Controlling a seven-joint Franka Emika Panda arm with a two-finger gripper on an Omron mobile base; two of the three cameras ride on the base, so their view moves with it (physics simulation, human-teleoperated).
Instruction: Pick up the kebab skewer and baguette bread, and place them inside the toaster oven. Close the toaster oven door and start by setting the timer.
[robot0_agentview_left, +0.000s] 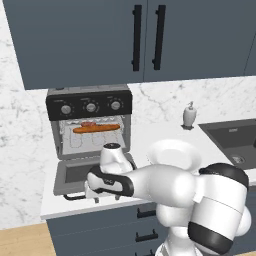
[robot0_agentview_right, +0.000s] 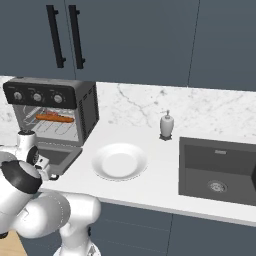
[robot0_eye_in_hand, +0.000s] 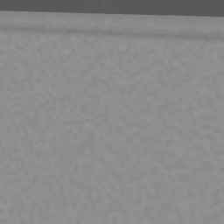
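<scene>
The boxy dark grey toaster oven (robot0_agentview_left: 90, 125) stands on the white marble table (robot0_agentview_right: 150, 185), one orange-brown baguette loaf (robot0_agentview_left: 97, 129) and one dark red-brown kebab skewer (robot0_agentview_left: 87, 123) already on its wire rack. Its grey-framed drop-down door (robot0_agentview_left: 75, 175) lies open. The end effector (robot0_agentview_left: 102, 192), fingers spread wide and empty, hangs at the door's front edge. Closing appears the step in hand: next, lifting the door's one black bar handle (robot0_agentview_left: 75, 197) from beneath. Above, three silver knobs (robot0_agentview_left: 91, 107) wait

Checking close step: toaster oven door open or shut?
Open. The toaster oven door lies folded down flat; the baguette bread shows on the rack.
</scene>
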